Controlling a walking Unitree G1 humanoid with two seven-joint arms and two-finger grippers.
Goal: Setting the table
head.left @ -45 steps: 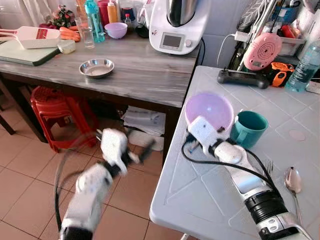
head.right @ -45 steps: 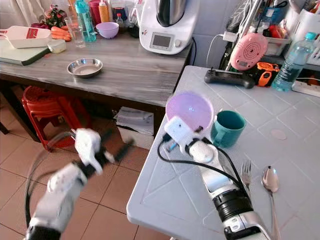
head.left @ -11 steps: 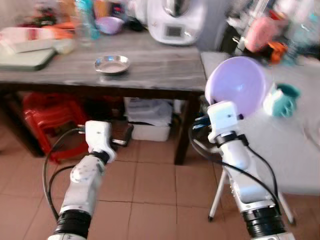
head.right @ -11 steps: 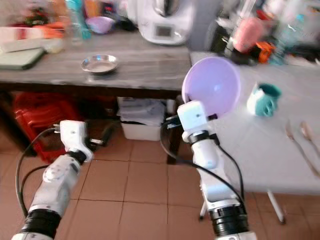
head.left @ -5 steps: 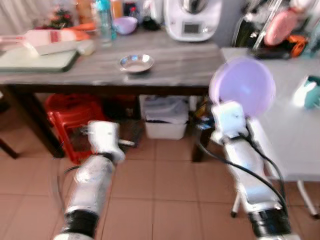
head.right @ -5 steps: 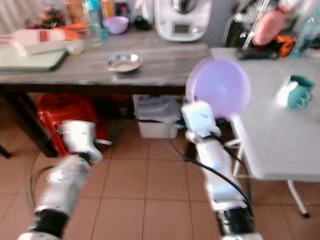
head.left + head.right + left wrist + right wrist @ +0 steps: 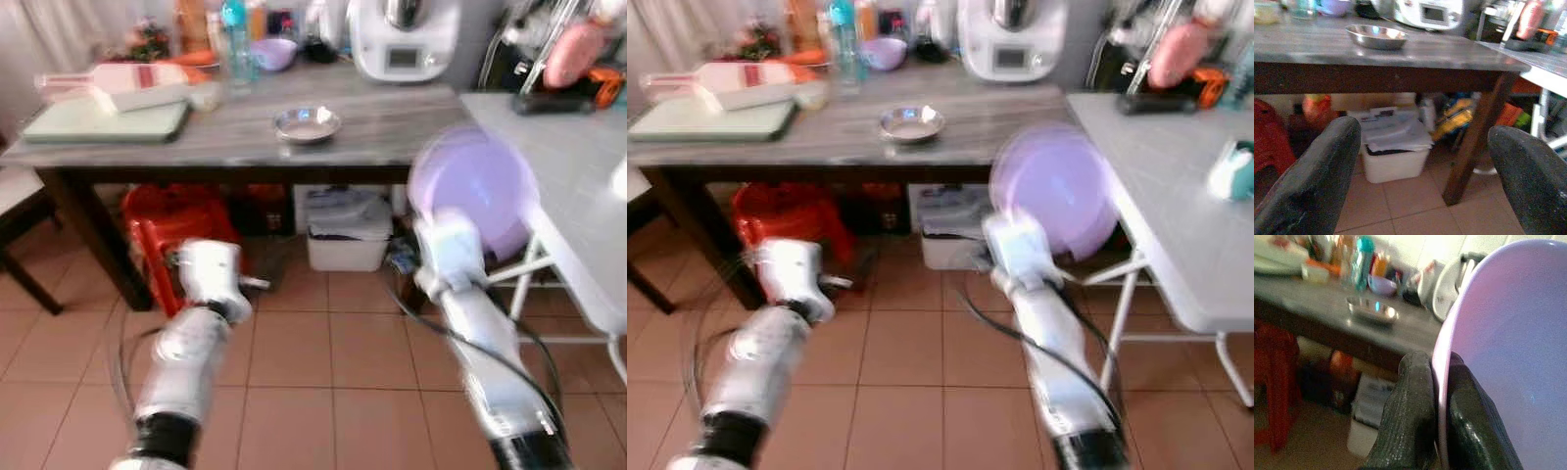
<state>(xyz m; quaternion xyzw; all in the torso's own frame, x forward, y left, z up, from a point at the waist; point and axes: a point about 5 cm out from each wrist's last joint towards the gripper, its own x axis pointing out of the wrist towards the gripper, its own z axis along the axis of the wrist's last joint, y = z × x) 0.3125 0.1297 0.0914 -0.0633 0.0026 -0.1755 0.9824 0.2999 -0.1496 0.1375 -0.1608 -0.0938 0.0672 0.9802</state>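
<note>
lilac plastic bowl (image 7: 1055, 188) rides at our one o'clock, its rim pinched between the right gripper (image 7: 1436, 382) fingers; we judge it light, stiff, slippery. left gripper (image 7: 1420, 161) gapes empty.

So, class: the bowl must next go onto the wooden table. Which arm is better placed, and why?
Right. The right gripper is already shut on the purple bowl's rim, held up near the wooden table. The left gripper is open, holding nothing, in front of the table, about level with its top.
</note>
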